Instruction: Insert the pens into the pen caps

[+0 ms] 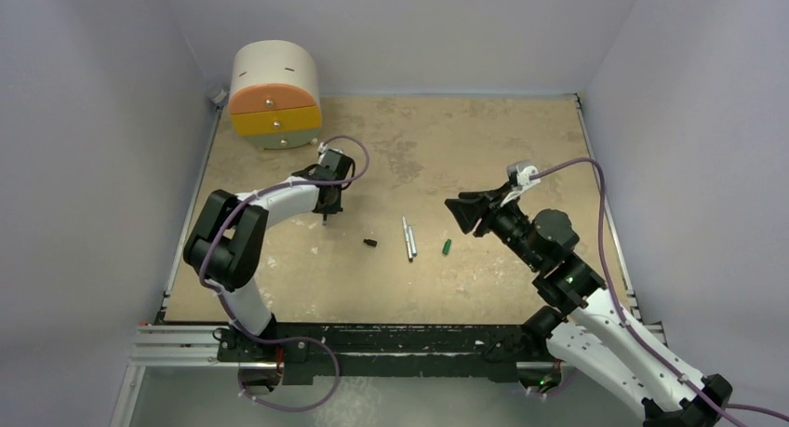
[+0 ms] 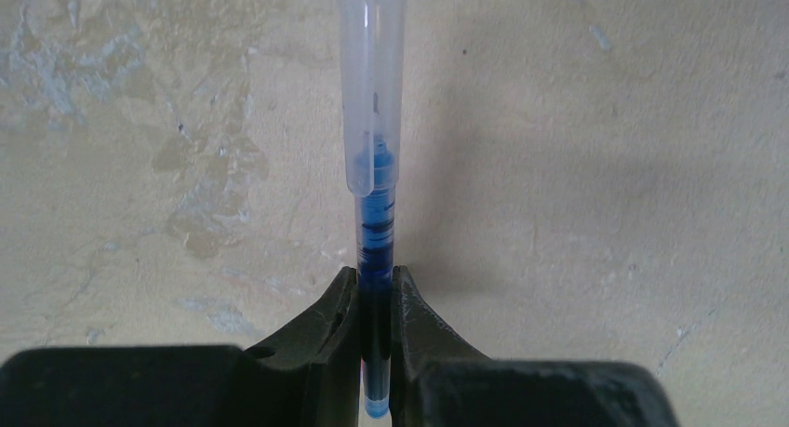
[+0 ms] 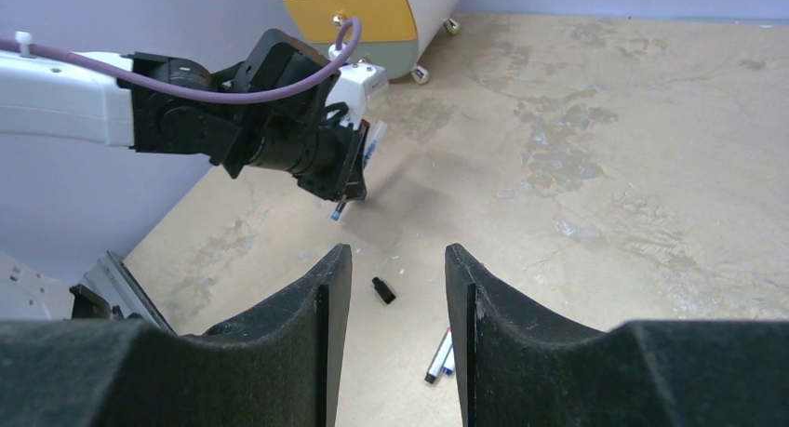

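Note:
My left gripper [image 2: 375, 278] is shut on a blue-inked pen [image 2: 376, 246] and holds it off the table. The pale translucent cap [image 2: 372, 92] sits over the pen's tip. In the top view the left gripper [image 1: 330, 202] is at the table's middle left. Two more pens [image 1: 407, 238] lie side by side at the centre. A black cap [image 1: 370, 243] lies left of them and a green cap [image 1: 447, 246] right of them. My right gripper [image 1: 462, 213] is open and empty above the table, right of the green cap. In the right wrist view the black cap [image 3: 383, 291] and the pens [image 3: 440, 354] show between its fingers.
A round white drawer unit [image 1: 274, 94] with orange and yellow drawers stands at the back left corner; it also shows in the right wrist view [image 3: 372, 18]. Walls close the table on the left, back and right. A metal rail [image 1: 372, 343] runs along the near edge.

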Controlling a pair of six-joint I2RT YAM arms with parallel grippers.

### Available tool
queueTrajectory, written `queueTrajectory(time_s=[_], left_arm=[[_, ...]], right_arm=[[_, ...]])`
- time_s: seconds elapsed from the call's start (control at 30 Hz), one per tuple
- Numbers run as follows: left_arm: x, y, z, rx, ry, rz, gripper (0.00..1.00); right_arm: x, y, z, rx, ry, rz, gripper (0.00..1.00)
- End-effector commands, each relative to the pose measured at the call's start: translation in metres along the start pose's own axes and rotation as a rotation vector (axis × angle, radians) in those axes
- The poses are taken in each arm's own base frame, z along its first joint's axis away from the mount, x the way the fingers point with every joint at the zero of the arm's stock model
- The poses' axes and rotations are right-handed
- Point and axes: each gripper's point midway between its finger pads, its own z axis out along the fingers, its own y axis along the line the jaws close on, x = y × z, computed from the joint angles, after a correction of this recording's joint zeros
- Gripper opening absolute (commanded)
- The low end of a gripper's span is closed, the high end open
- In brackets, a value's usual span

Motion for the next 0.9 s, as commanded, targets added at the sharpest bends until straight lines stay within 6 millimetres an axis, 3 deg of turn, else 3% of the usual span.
queueTrajectory(time_s=[0.0, 0.37, 0.63, 0.87], left_arm=[[-0.039, -0.004, 0.005, -0.001, -0.081, -0.006, 0.0], [-0.042, -0.018, 0.037, 0.037, -0.036, 0.015, 0.0], [-0.037, -0.013, 0.036, 0.022, -0.021, 0.028, 0.23], [-0.037, -0.012, 0.029, 0.032, -0.03, 0.024, 0.33]], right_arm=[[-0.018, 0.002, -0.005, 0.002, -0.065, -0.013, 0.44], [-0.001, -0.01, -0.011, 0.053, -0.038, 0.011, 0.43], [0.022, -0.019, 0.003, 0.069, 0.019, 0.009, 0.44], [0.056, -0.024, 0.022, 0.065, 0.153, -0.03, 0.52]])
